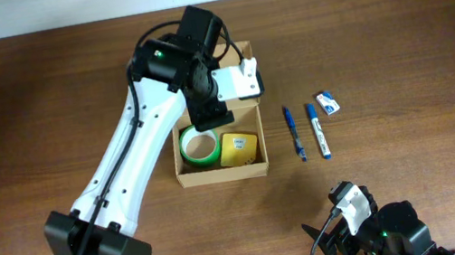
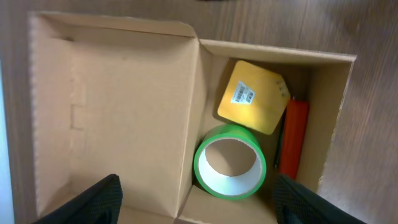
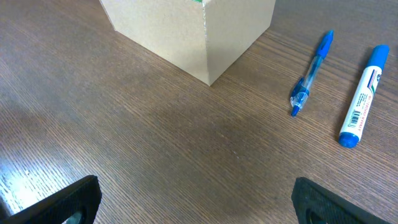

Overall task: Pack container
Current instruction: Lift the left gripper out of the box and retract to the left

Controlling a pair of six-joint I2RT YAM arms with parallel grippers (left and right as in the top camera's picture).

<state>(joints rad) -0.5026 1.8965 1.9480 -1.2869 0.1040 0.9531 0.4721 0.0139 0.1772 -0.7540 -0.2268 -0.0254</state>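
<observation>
The container is a tan cardboard box standing open at the table's middle. In the left wrist view its lid flap lies open to the left. Inside are a green tape roll, a small yellow box and a red item. The tape roll and yellow box also show from overhead. My left gripper is open and empty above the box; overhead it is at the box's far part. My right gripper is open and empty over bare table, near the front edge.
To the right of the box lie a blue pen, a blue-and-white marker and a small white and blue item. The right wrist view shows the box corner, the pen and the marker.
</observation>
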